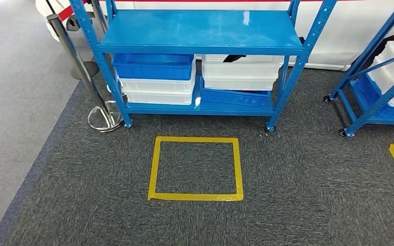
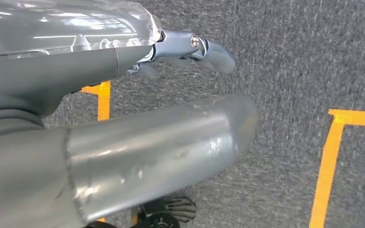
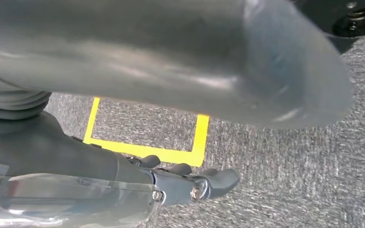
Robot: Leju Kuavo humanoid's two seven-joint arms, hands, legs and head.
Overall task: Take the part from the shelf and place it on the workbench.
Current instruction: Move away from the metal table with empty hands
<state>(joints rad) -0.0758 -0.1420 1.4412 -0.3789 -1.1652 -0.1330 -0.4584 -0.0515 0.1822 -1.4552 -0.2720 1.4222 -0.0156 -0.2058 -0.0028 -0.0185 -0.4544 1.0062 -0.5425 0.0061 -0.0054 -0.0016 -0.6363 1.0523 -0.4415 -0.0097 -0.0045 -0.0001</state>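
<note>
Shelf bins sit beyond the yellow square; each empty, loosely spread robot hand might bump the frame.

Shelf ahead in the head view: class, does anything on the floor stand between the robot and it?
Nothing visible does: only carpet and a flat yellow tape square lie before the blue shelf. The stanchion stands off its left corner.

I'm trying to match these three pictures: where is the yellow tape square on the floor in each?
Head view: yellow tape square, centre, before the blue shelf.
Left wrist view: tape corners; which square, unclear.
Right wrist view: just beyond the right hand, at.
Shared: grey carpet.
</note>
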